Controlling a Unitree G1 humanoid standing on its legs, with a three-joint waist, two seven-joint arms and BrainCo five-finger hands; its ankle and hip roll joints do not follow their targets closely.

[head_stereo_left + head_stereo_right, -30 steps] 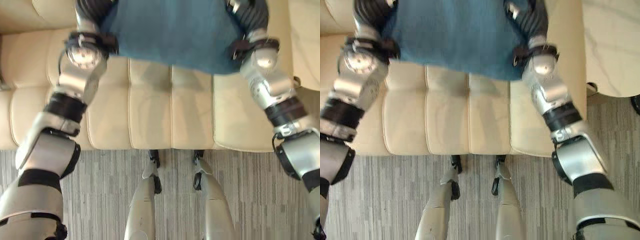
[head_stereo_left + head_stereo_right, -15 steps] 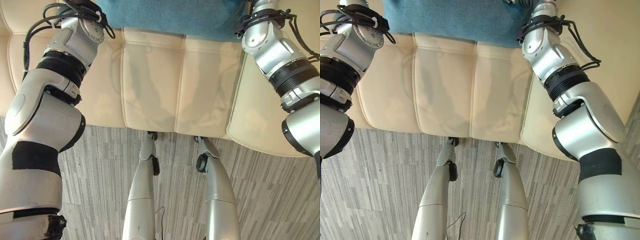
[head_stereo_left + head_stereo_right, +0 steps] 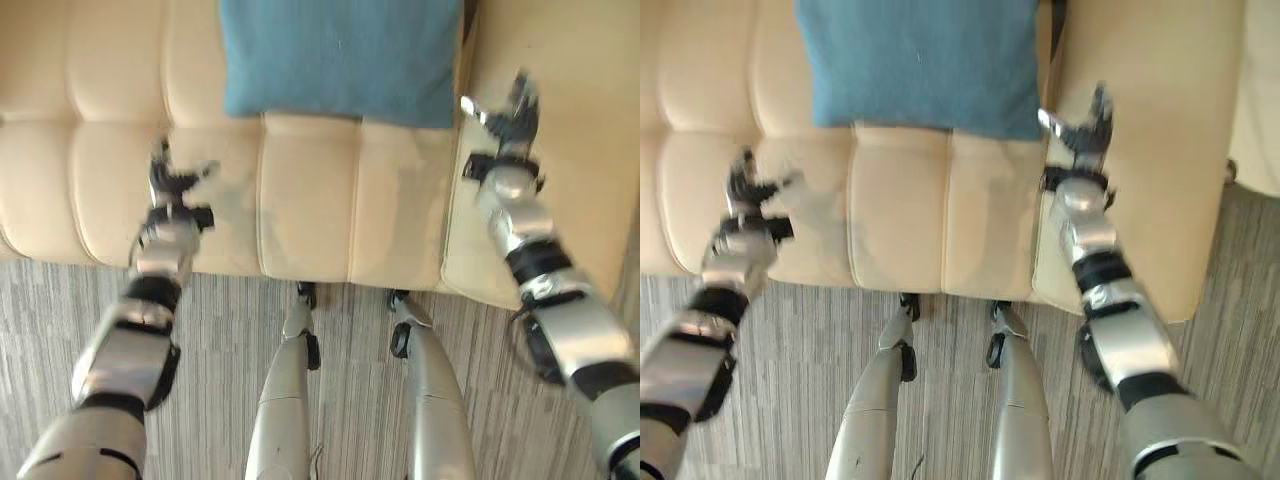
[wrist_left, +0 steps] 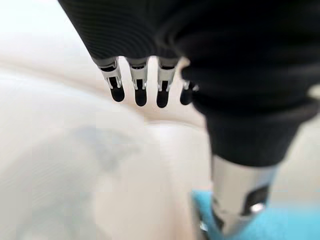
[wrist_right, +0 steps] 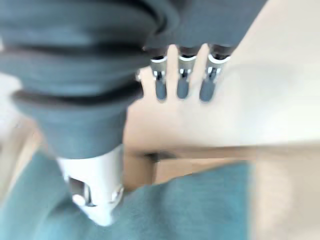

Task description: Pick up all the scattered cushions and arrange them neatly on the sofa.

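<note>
Against the sofa's backrest, toward its right end: teal cushion, lying flat and square, lower edge on the seat, right edge near the armrest. Touched by neither hand. Left hand over the front left part of the seat, well apart from the cushion, fingers spread, holding nothing. Right hand above the right armrest, just beside the cushion's lower right corner, fingers splayed, likewise empty. Both wrist views: fingers straight, cream upholstery beyond, a corner of teal past the thumb.

Step in hand, by the look of it: release after placing. Next, probably: pull both arms clear without dragging the cushion, then turn toward the striped grey floor to seek further cushions; none visible.
</note>
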